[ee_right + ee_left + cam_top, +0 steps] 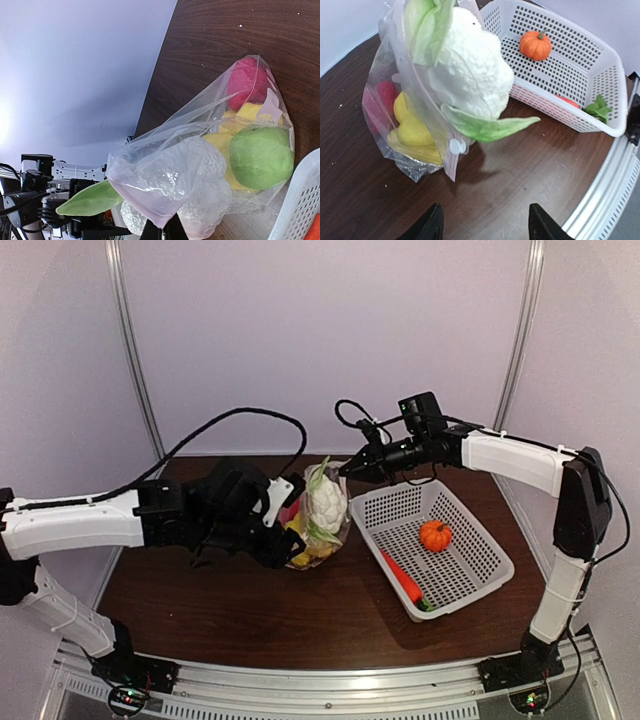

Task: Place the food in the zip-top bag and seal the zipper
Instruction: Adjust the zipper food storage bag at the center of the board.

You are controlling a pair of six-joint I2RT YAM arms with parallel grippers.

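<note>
The zip-top bag (395,135) stands on the dark table, and my right gripper (162,232) is shut on its top edge, holding it up. Inside it are yellow lemons (412,132), a red pepper (247,82) and a green apple (261,157). The white cauliflower (470,70) sits in the bag's mouth with its green leaves sticking out. The zipper's white slider tab (456,146) hangs at the bag's near edge. My left gripper (485,227) is open just short of the bag, with nothing between its fingers. An orange pumpkin (435,535) and a carrot (402,580) lie in the basket.
The white perforated basket (470,585) stands right of the bag, close to it. A metal rail (330,680) runs along the table's near edge. White walls close off the back and both sides.
</note>
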